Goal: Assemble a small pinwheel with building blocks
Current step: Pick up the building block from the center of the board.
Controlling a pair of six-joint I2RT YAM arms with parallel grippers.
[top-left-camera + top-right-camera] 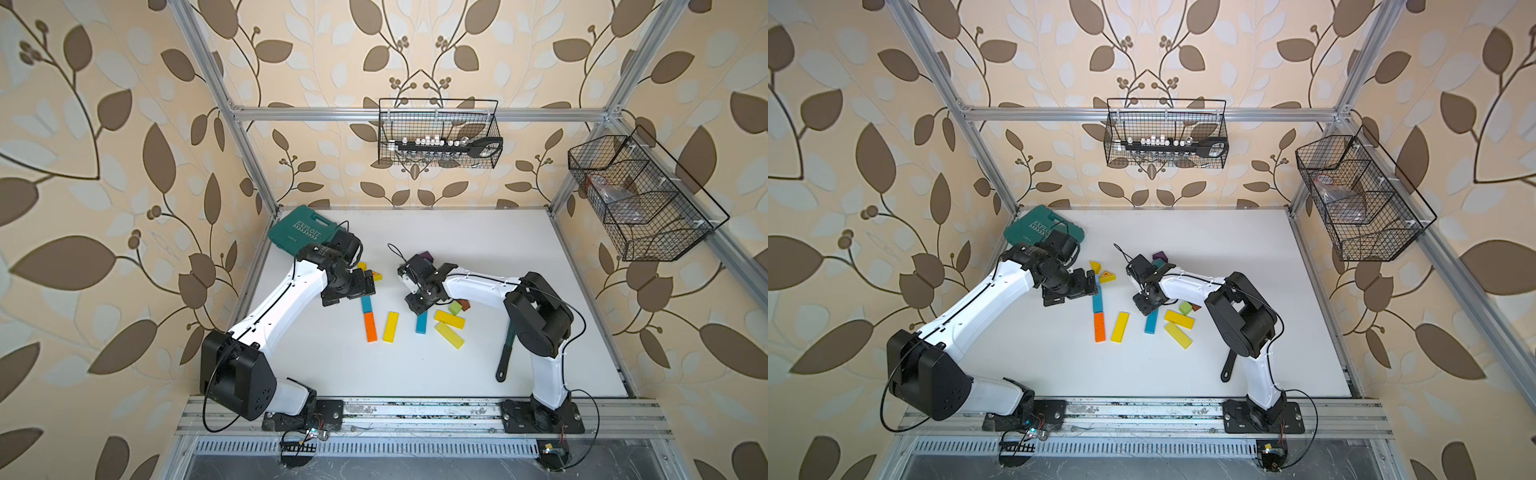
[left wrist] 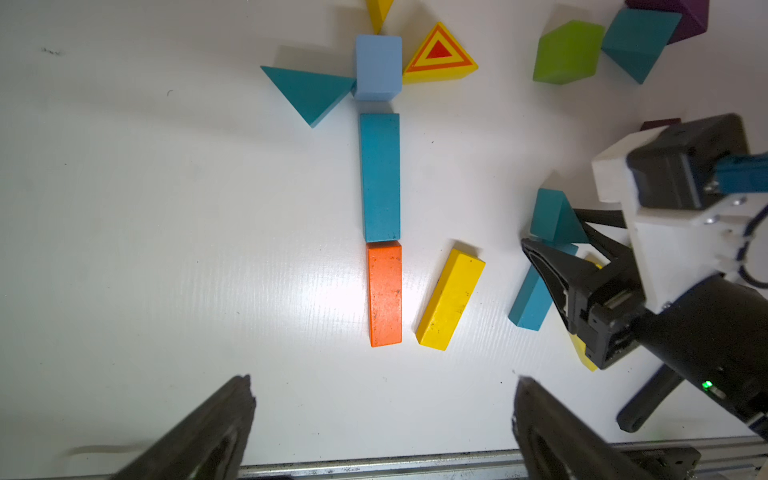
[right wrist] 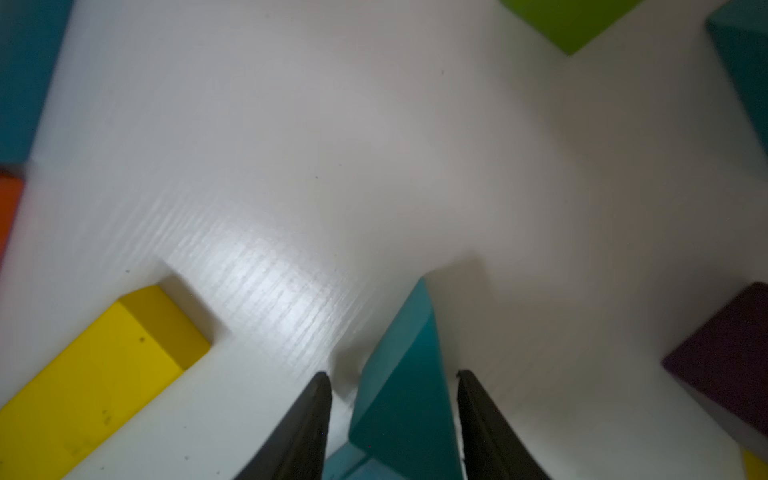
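The white bench (image 1: 478, 249) fills the floor of the frame, and two wire baskets hang above it. The side basket (image 1: 660, 237) is split into compartments. One holds a crumpled clear bag whose contents are too dim to make out. The back basket (image 1: 436, 120) holds a black rail of small silver and white sockets and a black handle. The teal case (image 1: 299, 230) lies shut at the far left corner, its near end hidden by the left arm. A dark green wrench (image 1: 506, 353) lies by the right arm, its head hidden under it.

The building blocks (image 1: 449, 319) lie mid-bench. An orange bar (image 2: 385, 293) touches a teal bar (image 2: 380, 176) end to end, and a pale blue cube (image 2: 378, 66) continues the line after a slight gap. A teal wedge (image 2: 309, 91) and a striped yellow triangle (image 2: 438, 56) touch the cube on either side. A yellow wedge (image 2: 379, 10) beyond it is cut off at the edge of the left wrist view. A loose yellow bar (image 2: 451, 299) lies tilted just beside the orange one.

The left pincer (image 2: 382, 379) hangs over bare bench near the orange bar, fingers wide apart. The right pincer (image 3: 392, 373) straddles a second teal wedge (image 3: 399, 332) at the end of another teal bar (image 2: 530, 299). I cannot tell whether the wedge is on that bar or beside it. The jaws stand partly apart: one finger lies against the wedge, while a strip of bench shows between the other finger and it.
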